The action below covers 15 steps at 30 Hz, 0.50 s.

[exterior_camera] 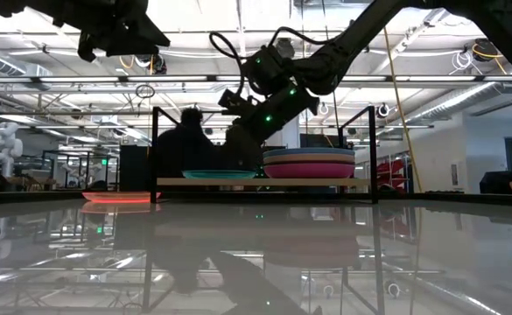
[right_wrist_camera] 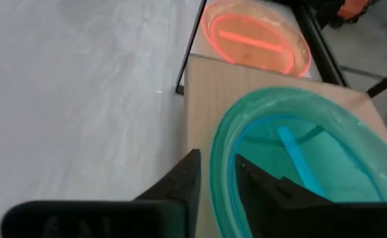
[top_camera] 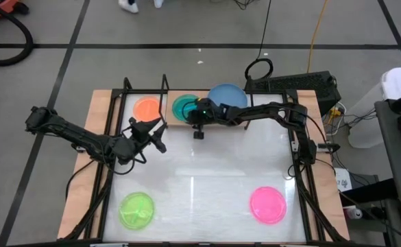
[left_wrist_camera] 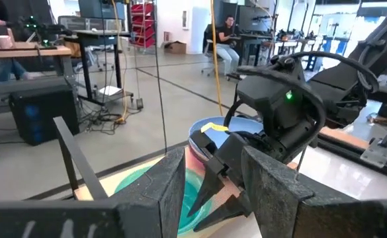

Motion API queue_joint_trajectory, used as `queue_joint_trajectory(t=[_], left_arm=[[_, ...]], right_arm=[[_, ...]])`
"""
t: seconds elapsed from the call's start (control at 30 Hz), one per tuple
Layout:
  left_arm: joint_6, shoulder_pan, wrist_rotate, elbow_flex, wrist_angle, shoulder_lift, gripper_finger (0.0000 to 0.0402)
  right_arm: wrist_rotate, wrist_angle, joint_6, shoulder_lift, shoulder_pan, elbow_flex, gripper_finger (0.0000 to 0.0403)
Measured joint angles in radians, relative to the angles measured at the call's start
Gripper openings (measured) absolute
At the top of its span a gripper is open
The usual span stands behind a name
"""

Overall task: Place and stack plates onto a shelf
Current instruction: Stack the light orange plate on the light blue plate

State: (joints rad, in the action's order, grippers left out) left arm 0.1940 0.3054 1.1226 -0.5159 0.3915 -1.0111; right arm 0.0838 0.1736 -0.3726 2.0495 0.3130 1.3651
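The light-wood shelf (exterior_camera: 361, 182) stands at the table's far edge. On its right half sits a stack of plates (exterior_camera: 308, 164), blue on top (top_camera: 229, 95) and magenta at the bottom. The teal plate (right_wrist_camera: 299, 152) lies flat on the shelf's left half. My right gripper (right_wrist_camera: 217, 188) is at that plate's rim, opening. The orange plate (top_camera: 145, 108) rests on the table beyond the shelf's left end. Lime green (top_camera: 137, 208) and hot pink (top_camera: 267, 204) plates lie near the table's near edge. My left gripper (top_camera: 157, 134) hovers open, near the shelf's left end, holding nothing. My right gripper is letting go of the teal plate's rim (right_wrist_camera: 221, 158) on the side facing the table's near edge. One finger (right_wrist_camera: 262, 188) is inside the plate and the other (right_wrist_camera: 180, 182) outside. The fingers slant down from the right. The plate's bottom rests on the shelf board (right_wrist_camera: 200, 99).
Thin black uprights (exterior_camera: 154, 153) (exterior_camera: 375, 153) stand at the shelf's ends. The white tabletop (top_camera: 207, 171) lies open between the shelf and the two near plates. Beyond the table, a person sits at a desk (left_wrist_camera: 227, 30), and cables lie on the floor.
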Motion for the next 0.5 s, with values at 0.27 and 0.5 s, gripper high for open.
queue_joint_trajectory(t=[0.27,0.5], left_arm=[[0.024,0.0,-0.057,0.0,0.03,-0.009,0.0154],[0.139,0.0,-0.137,0.0,0.025,-0.109,0.0154]], right_arm=[[0.006,-0.287,0.008,-0.25,-0.081,-0.003,0.0115],[-0.082,-0.377,0.027,-0.621,-0.3,-0.236,0.0108]])
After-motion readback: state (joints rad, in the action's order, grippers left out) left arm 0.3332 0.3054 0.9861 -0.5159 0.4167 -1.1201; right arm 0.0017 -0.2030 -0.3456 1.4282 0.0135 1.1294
